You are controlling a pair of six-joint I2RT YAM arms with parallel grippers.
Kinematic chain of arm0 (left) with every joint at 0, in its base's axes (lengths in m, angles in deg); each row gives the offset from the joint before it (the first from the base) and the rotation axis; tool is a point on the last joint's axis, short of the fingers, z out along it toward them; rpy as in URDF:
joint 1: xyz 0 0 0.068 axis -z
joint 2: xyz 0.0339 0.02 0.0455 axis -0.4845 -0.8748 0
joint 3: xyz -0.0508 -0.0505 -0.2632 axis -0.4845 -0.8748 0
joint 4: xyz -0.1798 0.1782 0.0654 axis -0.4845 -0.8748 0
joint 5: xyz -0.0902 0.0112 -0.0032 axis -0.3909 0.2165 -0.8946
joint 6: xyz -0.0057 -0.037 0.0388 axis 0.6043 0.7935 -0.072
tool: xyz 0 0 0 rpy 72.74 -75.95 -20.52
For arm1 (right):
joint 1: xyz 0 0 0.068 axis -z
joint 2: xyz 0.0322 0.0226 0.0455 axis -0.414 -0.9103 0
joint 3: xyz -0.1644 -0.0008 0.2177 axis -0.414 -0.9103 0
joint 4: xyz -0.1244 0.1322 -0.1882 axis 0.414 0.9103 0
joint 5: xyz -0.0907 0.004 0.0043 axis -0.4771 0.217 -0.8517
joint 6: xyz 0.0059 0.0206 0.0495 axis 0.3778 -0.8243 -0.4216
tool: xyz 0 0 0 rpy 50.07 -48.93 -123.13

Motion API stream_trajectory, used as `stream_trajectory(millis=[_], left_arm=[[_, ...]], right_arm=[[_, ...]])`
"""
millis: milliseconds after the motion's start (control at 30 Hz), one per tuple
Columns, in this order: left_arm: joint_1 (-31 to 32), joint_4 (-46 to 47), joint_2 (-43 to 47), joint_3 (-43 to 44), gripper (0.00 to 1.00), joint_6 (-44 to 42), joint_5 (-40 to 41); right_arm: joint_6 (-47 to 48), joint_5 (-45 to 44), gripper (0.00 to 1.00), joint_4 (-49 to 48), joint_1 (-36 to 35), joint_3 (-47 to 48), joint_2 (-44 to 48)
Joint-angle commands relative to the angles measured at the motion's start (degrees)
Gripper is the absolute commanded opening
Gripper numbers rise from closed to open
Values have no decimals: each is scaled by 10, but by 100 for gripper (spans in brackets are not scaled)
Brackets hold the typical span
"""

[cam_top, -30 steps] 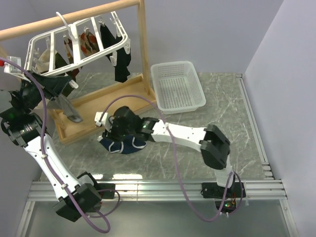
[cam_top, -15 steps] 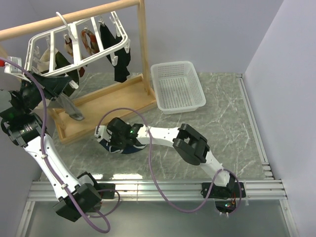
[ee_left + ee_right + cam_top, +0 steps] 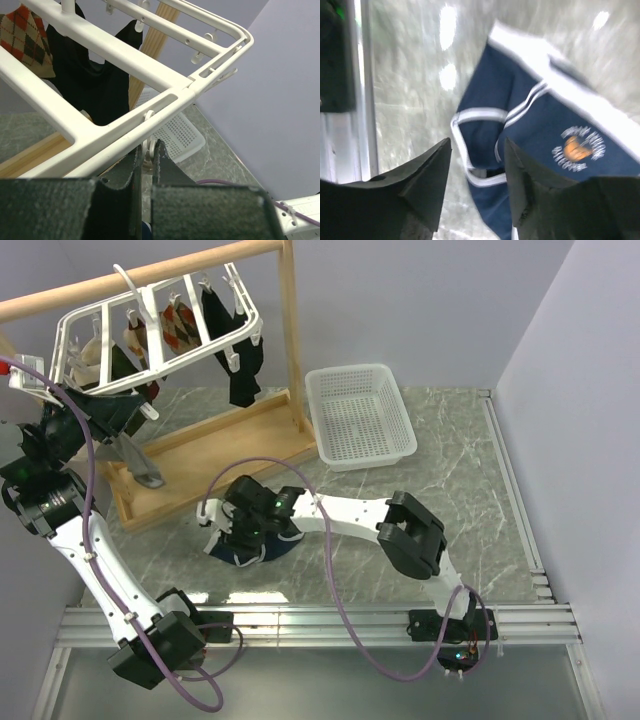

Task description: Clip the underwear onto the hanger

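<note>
My right fingers [image 3: 427, 175] hang spread over the underwear [image 3: 555, 125] on the desk [image 3: 405, 75]; I'd bite a single edge cleanly, while my left fingers [image 3: 125, 200] squeeze a clip [image 3: 148, 150] on the hanger [image 3: 150, 55]

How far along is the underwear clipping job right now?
Done: little; the underwear lies unclipped on the table. In hand: the left gripper pinches a clip on the hanger, and the open right gripper hovers over the underwear. Left: grasp, lift, clip it.
</note>
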Motion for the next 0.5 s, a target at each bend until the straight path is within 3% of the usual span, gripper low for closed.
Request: stream_trajectory(millis=[0,267,467], left_arm=[[2,-1,-1,19,0,-10,0],[2,-9,-2,25,0,-16,-1],[2,-12,0,26,0,-21,-2]], right_arm=[[41,29,55,-9,-5,63,21],[136,58,70,87,-5,273,-110],[186,67,74,111,-5,288,-157]])
